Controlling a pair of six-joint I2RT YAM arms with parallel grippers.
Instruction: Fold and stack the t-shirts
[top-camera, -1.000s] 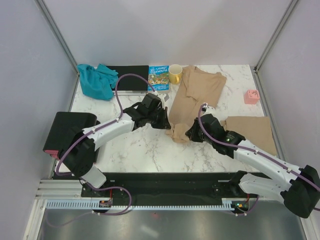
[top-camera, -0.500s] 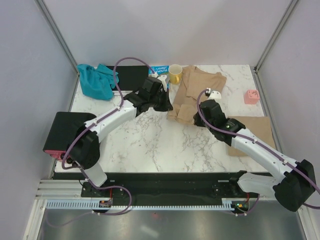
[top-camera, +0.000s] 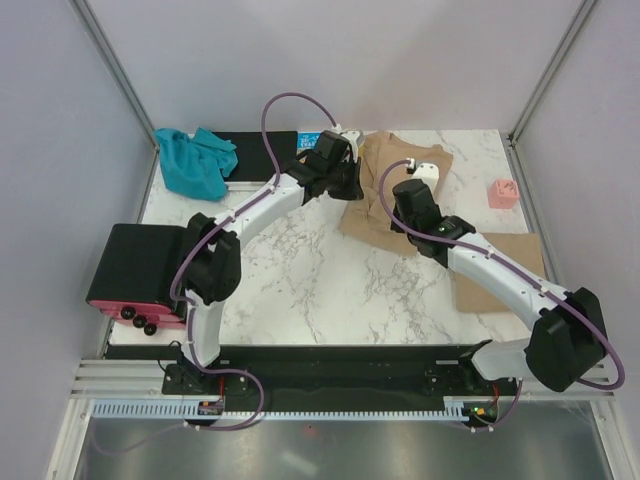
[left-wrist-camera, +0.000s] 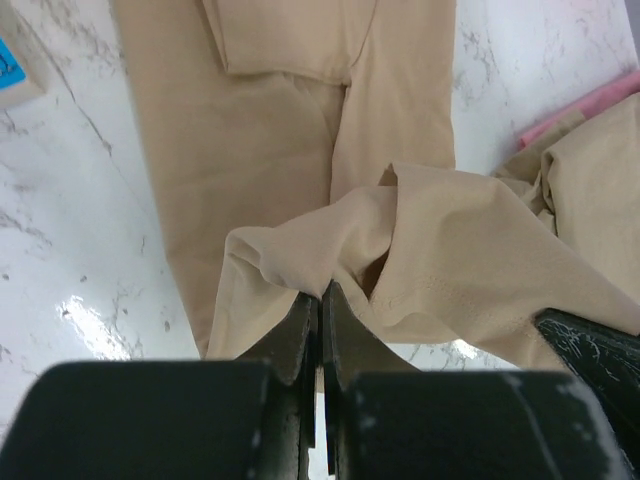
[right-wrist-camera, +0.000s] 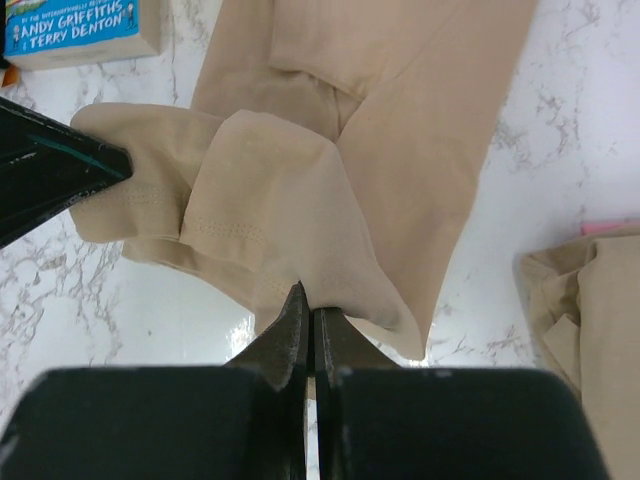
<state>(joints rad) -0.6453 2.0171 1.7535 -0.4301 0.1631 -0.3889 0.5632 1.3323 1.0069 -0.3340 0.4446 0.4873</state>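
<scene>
Tan t-shirt (top-camera: 372, 218) gripped at far centre of table (top-camera: 300, 280).
Left hand (left-wrist-camera: 320, 290) and right hand (right-wrist-camera: 310, 300) closed, each pinching a fold, apparently the hem, lifted above the flat part.

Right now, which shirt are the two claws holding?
The middle tan shirt: left gripper and right gripper pinch its lifted edge. The right-hand tan shirt and teal garment lie untouched.

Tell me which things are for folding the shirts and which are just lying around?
For the job: tan soft cloth t-shirt pinched by the left gripper and right gripper; second tan cloth t-shirt at the right; crumpled teal-blue cloth garment.
Just lying about: flat black rectangular board; colourful picture book; small pink block; black box with a red base.
</scene>
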